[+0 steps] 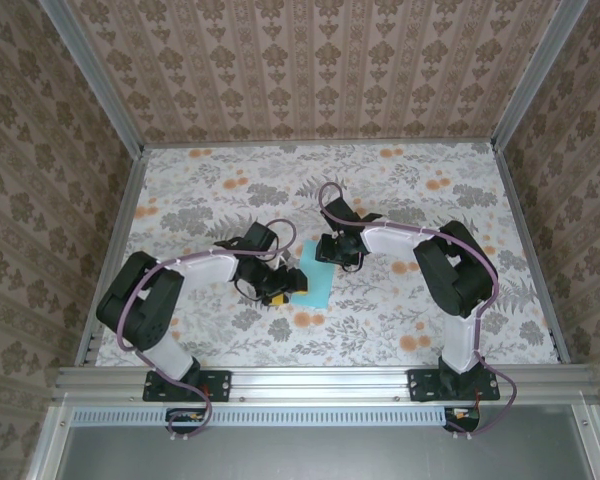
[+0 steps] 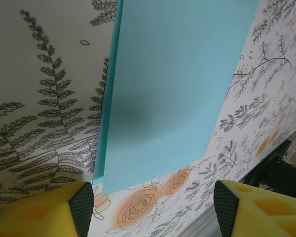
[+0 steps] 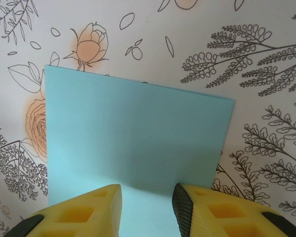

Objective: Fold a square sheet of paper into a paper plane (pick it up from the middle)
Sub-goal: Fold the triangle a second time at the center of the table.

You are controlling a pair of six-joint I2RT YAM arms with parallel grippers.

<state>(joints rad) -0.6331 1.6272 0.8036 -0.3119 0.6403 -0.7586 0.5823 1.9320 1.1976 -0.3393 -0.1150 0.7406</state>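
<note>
A flower-patterned desk [image 1: 430,200], boxed in by wallpapered walls, carries the square sheet of paper [image 1: 317,285] lying flat at its middle, between the two arms. The left claw [image 2: 150,202] is released, its fingers [image 2: 81,207] spread about as wide as the sheet's near end and clear of it, apparently lined up to take the paper from that side. The right claw [image 3: 147,205] hangs low over the opposite edge, partly open with nothing gripped, probably placed to pin or pinch the sheet for a fold.

No text, label, brand, number or sign is legible on anything here.
</note>
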